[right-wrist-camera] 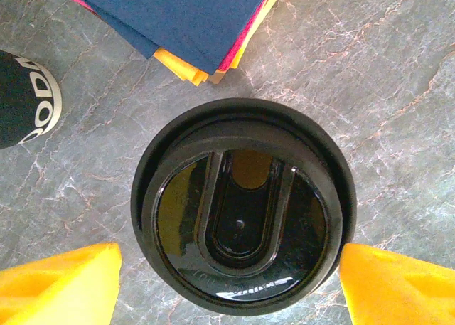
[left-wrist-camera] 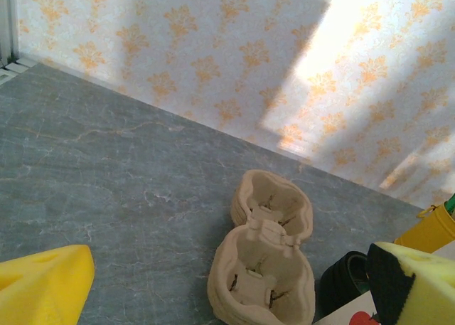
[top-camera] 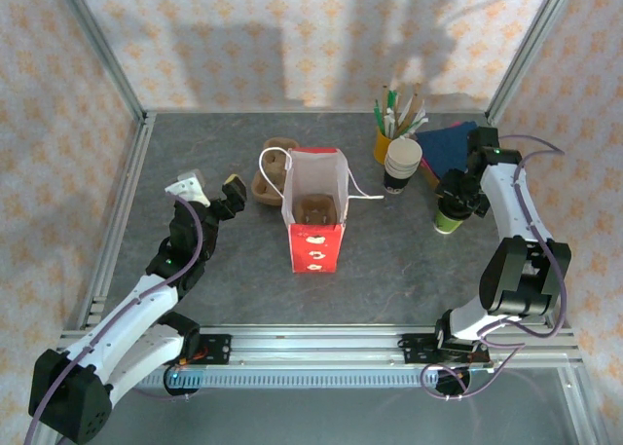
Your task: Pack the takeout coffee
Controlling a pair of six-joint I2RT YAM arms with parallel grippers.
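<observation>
One takeout coffee [right-wrist-camera: 242, 225], one red bag [top-camera: 315, 248], two pulp cup carriers [left-wrist-camera: 250, 269].

1. We see a cream wallpapered wall with an orange floral pattern [top-camera: 311, 36] at the back, and the same paper on both sides.
2. We note a dark grey marbled bench [top-camera: 409, 270] spanning the enclosure from wall to wall.
3. We find slanted silver aluminium posts [top-camera: 102, 51] rising at the two rear corners.
4. We spot a ribbed silver aluminium rail [top-camera: 321, 343] along the near edge.
5. We see soft grey shadows across the back wall. In the left wrist view a bright patch of light [left-wrist-camera: 341, 62] lies on the paper.
</observation>
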